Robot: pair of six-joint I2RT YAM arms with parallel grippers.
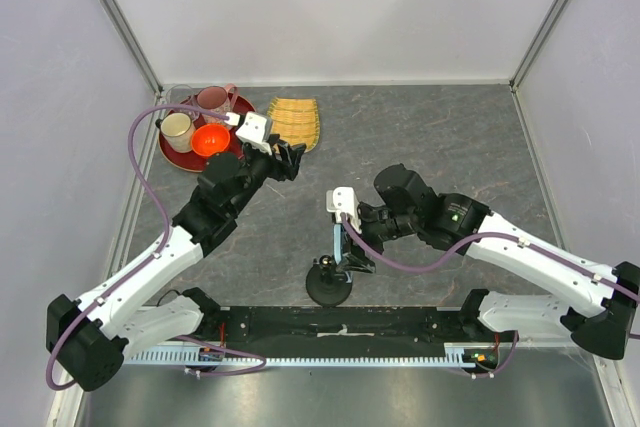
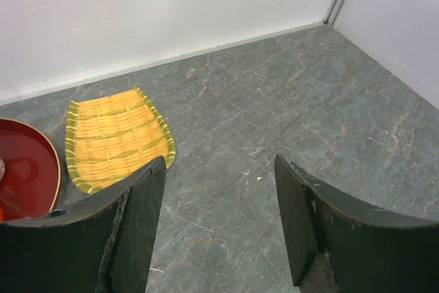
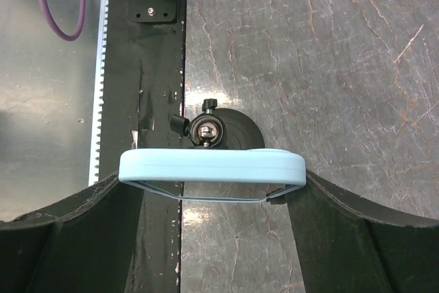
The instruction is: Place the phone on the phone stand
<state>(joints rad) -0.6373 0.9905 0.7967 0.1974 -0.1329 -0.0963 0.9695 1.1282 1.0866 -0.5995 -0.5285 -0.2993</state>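
My right gripper (image 1: 350, 239) is shut on the phone (image 1: 338, 243), with one finger on each long side. In the right wrist view the phone's light blue case edge (image 3: 212, 167) spans the gap between my fingers (image 3: 322, 204). The phone stand (image 1: 328, 287) is right below it. Its shiny ball head (image 3: 208, 130) and round black base (image 3: 240, 128) sit just beyond the phone's edge. I cannot tell whether they touch. My left gripper (image 1: 290, 159) is open and empty (image 2: 219, 190) over bare table near the back left.
A red tray (image 1: 168, 147) with three cups and an orange bowl stands at the back left. A yellow woven mat (image 1: 297, 122) (image 2: 116, 138) lies beside it. A black rail (image 1: 340, 325) runs along the near edge, close to the stand.
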